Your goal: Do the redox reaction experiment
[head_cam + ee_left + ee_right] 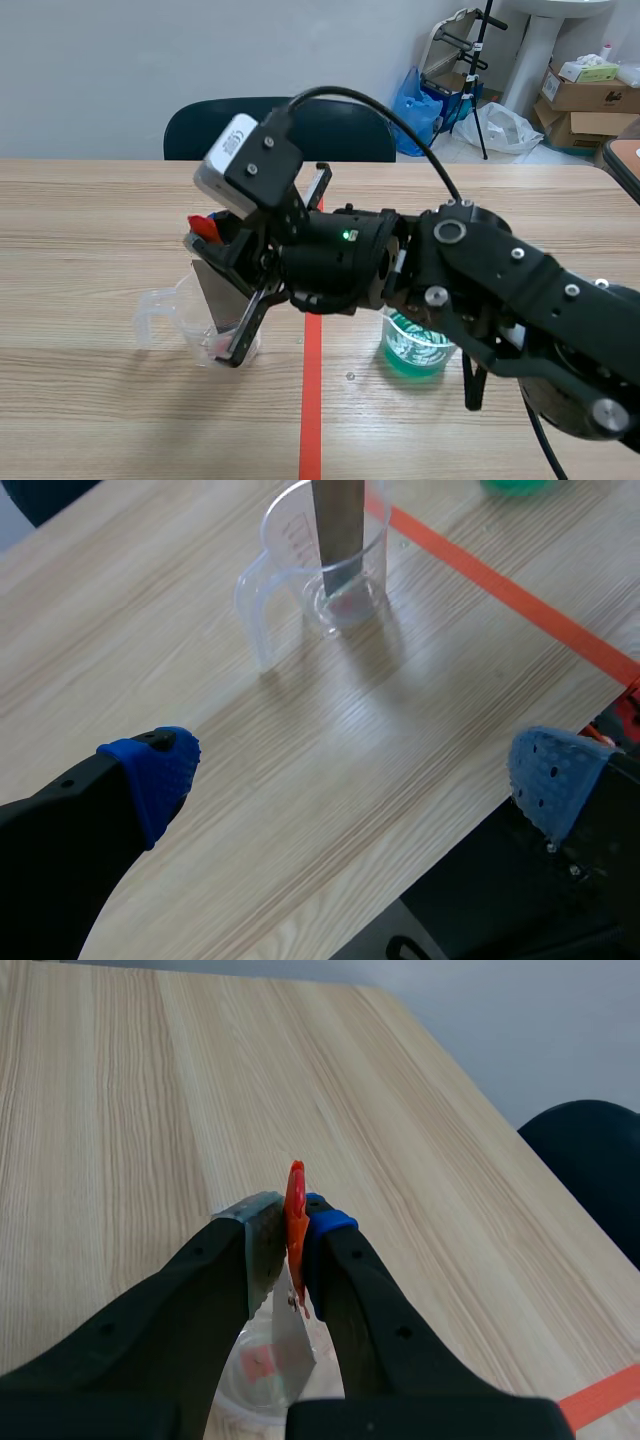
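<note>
A clear measuring cup (160, 318) with a handle stands left of the tape line. A flat grey metal strip (213, 288) stands in it, its lower end at the reddish bottom. My right gripper (232, 285), reaching in from the right, is shut on the strip's top, where an orange-red piece (295, 1205) shows between the fingers (335, 1250). The strip (288, 1345) goes down into the cup (245, 1385) under them. My left gripper (360, 770) hangs open above the table's near edge, with the cup (285, 530) and strip (338, 520) ahead of it. A beaker of green liquid (415, 348) sits right of the tape.
An orange-red tape line (311, 400) runs down the wooden table (90, 230). A dark chair (200, 125) stands behind the far edge. Cardboard boxes (590, 95) and bags lie at the back right. The table's near edge (400, 880) is below my left gripper.
</note>
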Controlling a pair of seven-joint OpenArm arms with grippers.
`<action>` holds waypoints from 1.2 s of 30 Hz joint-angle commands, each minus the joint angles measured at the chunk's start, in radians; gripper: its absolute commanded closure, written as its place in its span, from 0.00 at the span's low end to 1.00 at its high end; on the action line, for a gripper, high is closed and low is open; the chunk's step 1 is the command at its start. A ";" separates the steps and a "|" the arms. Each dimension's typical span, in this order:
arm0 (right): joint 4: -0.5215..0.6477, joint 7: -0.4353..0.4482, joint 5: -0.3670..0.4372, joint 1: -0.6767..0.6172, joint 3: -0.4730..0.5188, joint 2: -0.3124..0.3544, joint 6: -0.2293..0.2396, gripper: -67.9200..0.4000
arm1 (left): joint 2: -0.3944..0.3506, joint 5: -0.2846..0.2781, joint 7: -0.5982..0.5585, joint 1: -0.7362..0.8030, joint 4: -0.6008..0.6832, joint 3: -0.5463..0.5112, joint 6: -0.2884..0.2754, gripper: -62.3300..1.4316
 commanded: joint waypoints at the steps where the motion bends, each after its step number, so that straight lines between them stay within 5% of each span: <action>1: 0.043 -0.014 0.034 0.034 0.010 0.005 0.002 0.98 | 0.010 0.017 -0.021 0.001 0.008 0.003 0.002 0.00; 14: 0.318 -0.443 0.278 0.100 0.048 0.005 -0.007 0.98 | 0.010 0.016 -0.027 0.001 0.008 0.003 0.002 0.00; 25: 0.521 -0.574 0.376 0.100 0.163 0.005 -0.015 0.98 | 0.010 0.016 -0.037 0.001 0.008 0.003 0.002 0.00; 36: 0.533 -0.646 0.459 0.145 0.172 -0.010 -0.041 0.98 | 0.010 0.016 -0.050 0.001 0.008 0.003 0.002 0.00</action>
